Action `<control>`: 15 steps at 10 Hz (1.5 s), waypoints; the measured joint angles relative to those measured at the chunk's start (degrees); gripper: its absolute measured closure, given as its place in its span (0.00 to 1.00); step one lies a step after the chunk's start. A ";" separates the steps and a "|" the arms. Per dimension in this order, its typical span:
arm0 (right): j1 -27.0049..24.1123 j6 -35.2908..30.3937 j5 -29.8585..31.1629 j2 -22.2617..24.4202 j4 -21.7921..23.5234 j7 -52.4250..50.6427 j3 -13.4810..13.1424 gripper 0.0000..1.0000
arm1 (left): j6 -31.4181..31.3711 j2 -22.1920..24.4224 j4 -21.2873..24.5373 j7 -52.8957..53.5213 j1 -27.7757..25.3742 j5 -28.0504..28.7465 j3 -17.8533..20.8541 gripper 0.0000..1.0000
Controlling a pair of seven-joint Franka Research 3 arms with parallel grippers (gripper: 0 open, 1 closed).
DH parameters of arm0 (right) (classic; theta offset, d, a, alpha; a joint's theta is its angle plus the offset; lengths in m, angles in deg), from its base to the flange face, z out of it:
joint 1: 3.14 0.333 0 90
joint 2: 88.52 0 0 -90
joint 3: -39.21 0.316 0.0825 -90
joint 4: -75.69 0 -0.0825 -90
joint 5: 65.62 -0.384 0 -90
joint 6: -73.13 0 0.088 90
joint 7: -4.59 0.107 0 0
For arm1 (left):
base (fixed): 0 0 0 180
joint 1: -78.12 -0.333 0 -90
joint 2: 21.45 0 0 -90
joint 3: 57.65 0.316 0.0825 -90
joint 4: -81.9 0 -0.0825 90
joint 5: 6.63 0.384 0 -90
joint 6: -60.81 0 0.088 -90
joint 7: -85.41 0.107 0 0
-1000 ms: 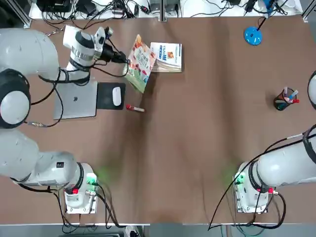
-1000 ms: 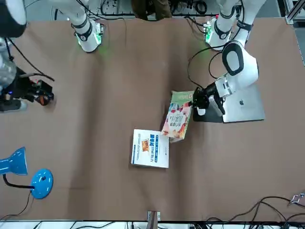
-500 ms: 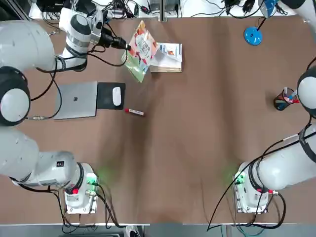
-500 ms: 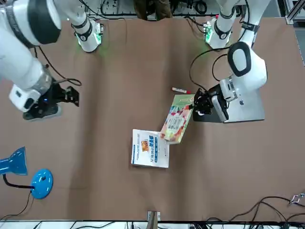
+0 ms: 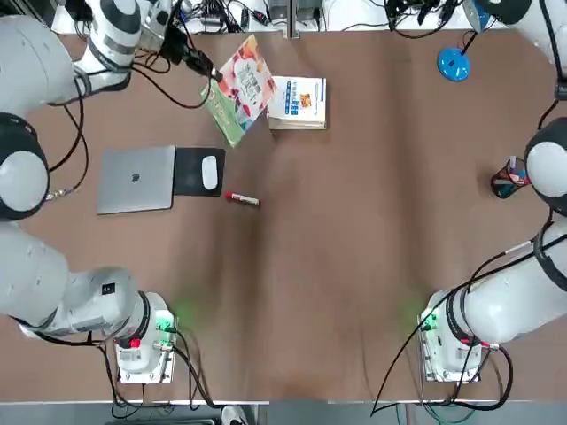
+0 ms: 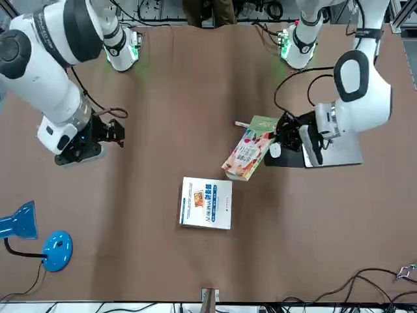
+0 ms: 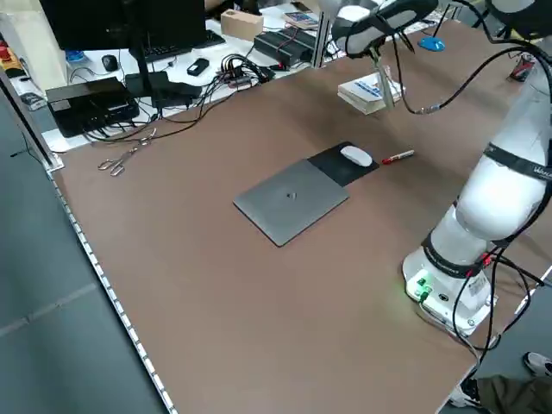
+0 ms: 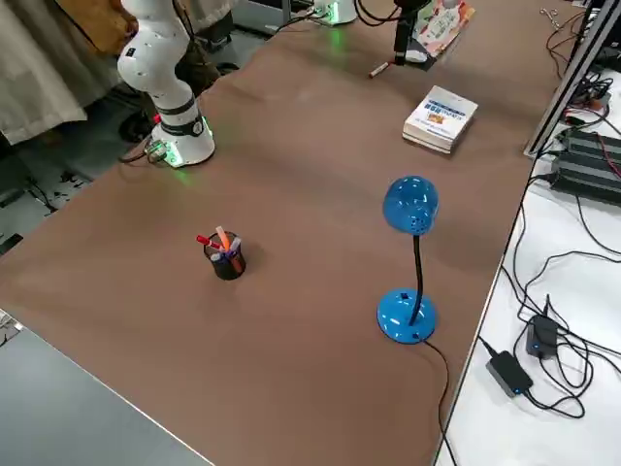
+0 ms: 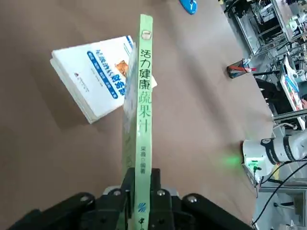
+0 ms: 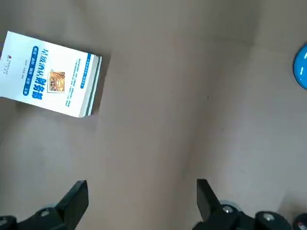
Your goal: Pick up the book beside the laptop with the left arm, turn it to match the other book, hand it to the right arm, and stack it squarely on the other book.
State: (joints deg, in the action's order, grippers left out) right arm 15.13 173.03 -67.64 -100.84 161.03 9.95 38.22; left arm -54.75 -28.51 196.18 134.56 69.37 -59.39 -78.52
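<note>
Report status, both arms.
Left gripper shut on colourful book, held up beside the white book. Right gripper open and empty, away from both books. Nothing seen lying on the white book.

My left arm (image 5: 124, 44) reaches out from its base to the far side of the table, its wrist angled inward and its fingers (image 9: 156, 199) closed in a grip. My right arm (image 6: 58, 72) is bent at the elbow and stretched over the far part of the table on its own side, well apart from the left, with its fingers (image 10: 77, 201) spread wide and holding nothing.
</note>
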 joint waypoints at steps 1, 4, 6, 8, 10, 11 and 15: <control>0.02 2.00 0.01 -0.90 0.04 0.00 -0.12 0.00 | 0.58 -3.30 -3.93 -0.30 0.39 1.01 -0.04 0.85; 0.00 8.54 0.02 -4.05 0.10 0.00 -0.53 0.00 | 4.39 -17.52 -19.35 -1.24 1.26 4.99 -0.05 0.85; -0.04 9.91 0.02 -4.84 0.10 0.00 -0.67 0.00 | 8.29 -26.79 -28.73 -1.23 2.28 6.47 -0.08 0.85; -0.59 11.13 0.02 -5.64 0.12 0.00 -1.04 0.00 | 10.37 -33.29 -36.07 -1.16 5.50 7.45 -0.04 0.85; -0.67 11.71 0.02 -6.45 0.13 0.00 -1.07 0.00 | 10.44 -37.48 -40.38 0.59 9.03 7.52 0.06 0.85; -0.37 11.78 0.02 -6.49 0.12 0.00 -0.96 0.00 | 10.41 -39.24 -41.84 1.49 10.33 7.53 0.18 0.85; -0.20 11.89 0.02 -6.49 0.01 0.00 -0.84 0.00 | 9.41 -45.04 -47.29 2.72 15.36 7.59 2.20 0.85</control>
State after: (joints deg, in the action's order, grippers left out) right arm 14.93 184.92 -67.62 -107.33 161.04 9.94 37.38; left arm -45.33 -73.55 148.89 137.28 84.73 -51.80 -76.32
